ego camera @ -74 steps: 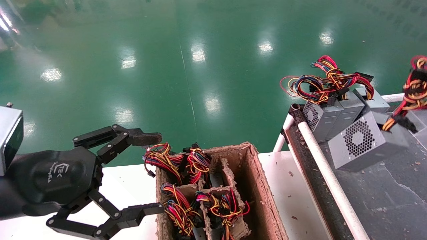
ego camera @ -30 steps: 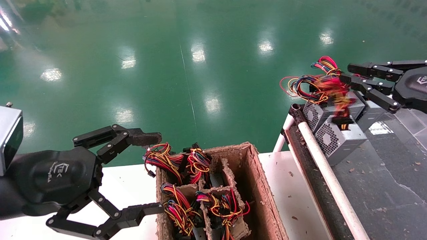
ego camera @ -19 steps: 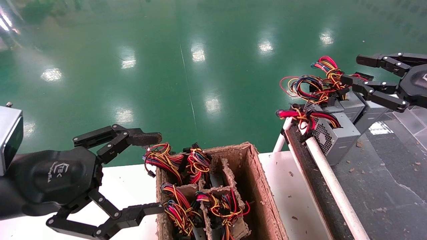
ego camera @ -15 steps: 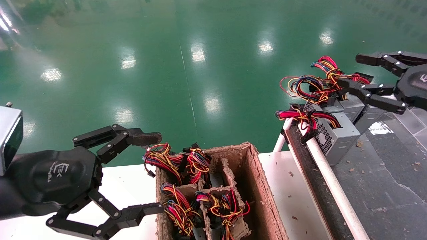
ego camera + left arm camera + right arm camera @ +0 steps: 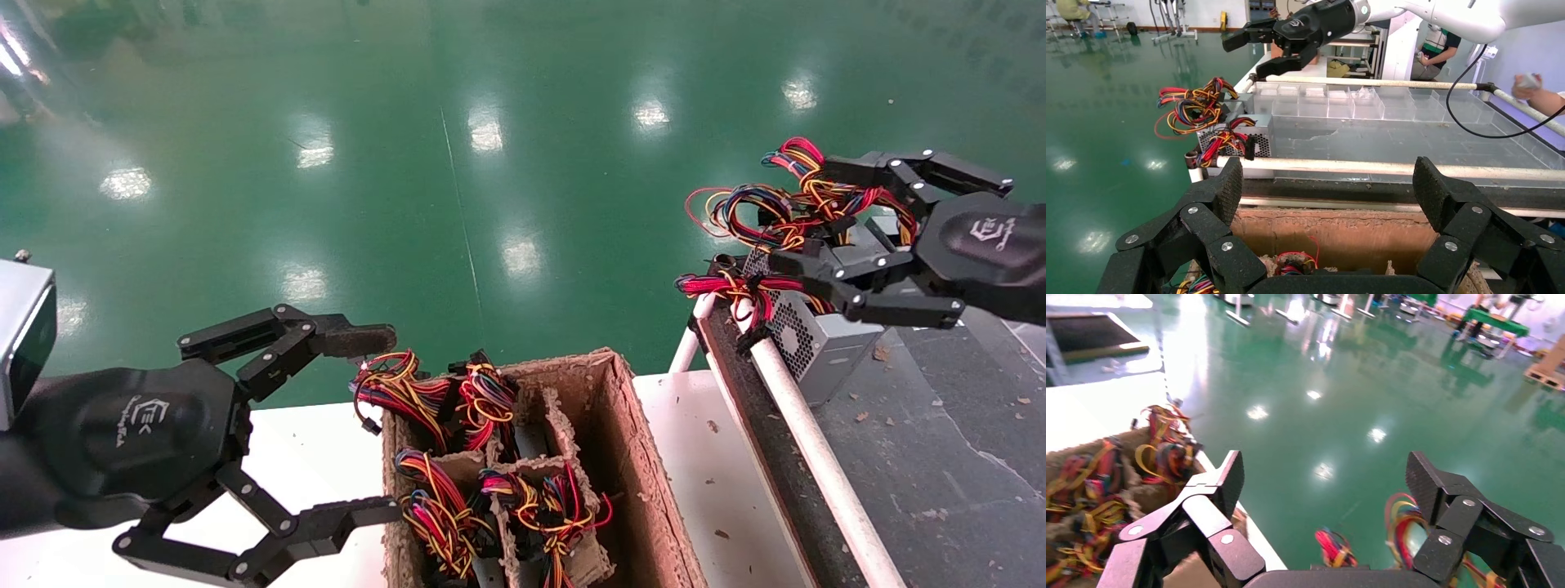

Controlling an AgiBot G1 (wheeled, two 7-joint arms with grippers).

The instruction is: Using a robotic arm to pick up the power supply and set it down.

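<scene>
- While my right pincer (image 5: 805,212) hangs wide open and empty over the grey boxes, the power supply (image 5: 817,339) sits on the dark worktop (image 5: 940,457), touching the white rail (image 5: 805,437).
- Its red wires (image 5: 735,290) hang out over that rail, toward 9 o'clock.
- I think the box is heavy, hard and smooth metal, so it may slip. The wires are soft and floppy and could pull loose.
- I would hold it by its two flat sides, not by the wires or the face with holes.
- Three more boxes (image 5: 850,249) press against it at 12 o'clock, so that side is tight. The rail blocks 9 o'clock.
- Open worktop lies toward 5 o'clock, with room to move.
- My left pincer (image 5: 368,420) is parked, open and empty, beside the brown carton (image 5: 633,445) full of wires.
</scene>
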